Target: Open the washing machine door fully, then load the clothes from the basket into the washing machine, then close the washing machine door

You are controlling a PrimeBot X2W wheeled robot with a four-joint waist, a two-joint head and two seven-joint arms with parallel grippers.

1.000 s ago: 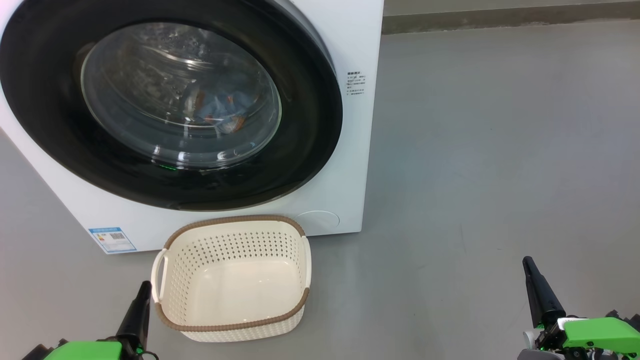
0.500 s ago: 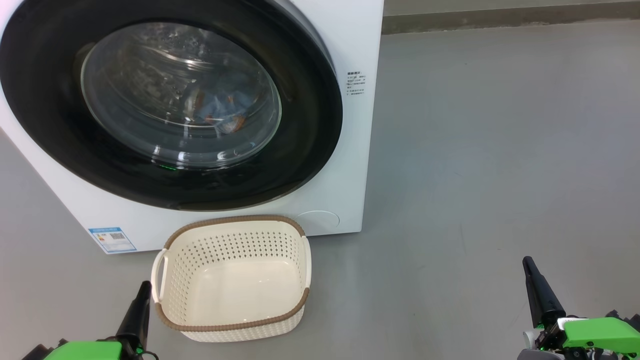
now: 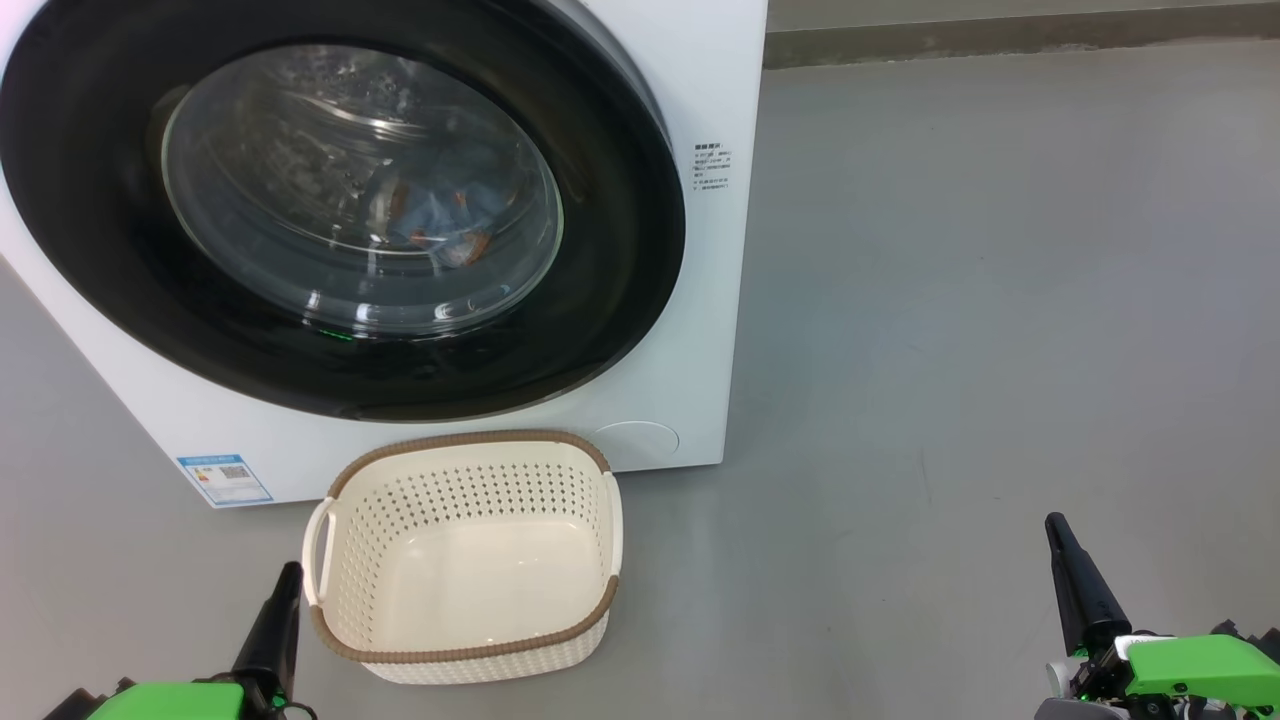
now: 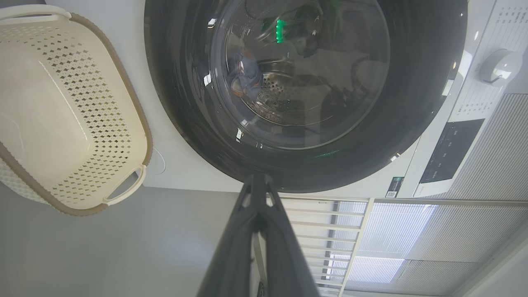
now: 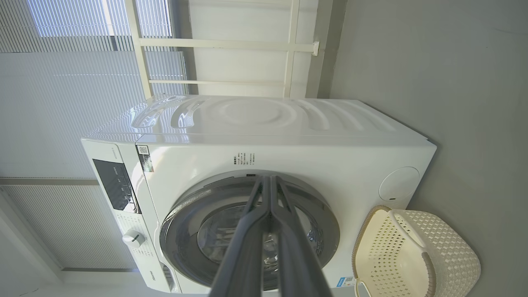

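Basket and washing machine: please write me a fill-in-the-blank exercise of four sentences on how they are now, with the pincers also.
1. The basket is ____.
2. The door of the machine is ____.
3. The clothes lie ____ the machine.
4. The left pincer and the right pincer are both ____.
Missing words: empty, closed, inside, shut.
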